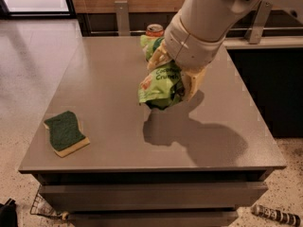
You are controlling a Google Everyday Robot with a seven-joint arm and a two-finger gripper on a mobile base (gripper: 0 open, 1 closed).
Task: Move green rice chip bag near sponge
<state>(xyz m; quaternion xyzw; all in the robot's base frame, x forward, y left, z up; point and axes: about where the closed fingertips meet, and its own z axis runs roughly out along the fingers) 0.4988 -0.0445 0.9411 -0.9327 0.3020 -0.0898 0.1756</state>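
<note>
1. Direction is deciding the coming move: the sponge (66, 132) is lying near the front left corner of the tabletop (109, 79). The hand (175, 74) is hanging over the middle right part, so the sponge is lying well apart from it, to the left and toward the front edge.
2. The hand is clenching the green rice chip bag (161, 86) between its pale fingers (191, 82). The bag is hanging crumpled under the hand, clear above the tabletop, and its shadow is falling on the surface below it.
3. The bag's long side is running roughly from back to front through the grip, tilted a little.
4. The red soda can (154, 30) is standing behind the hand at the back edge, away from the straight way to the sponge.
5. In my judgement, the arm is needing to carry the bag diagonally left and forward, then lower it just beside the sponge without covering it.
</note>
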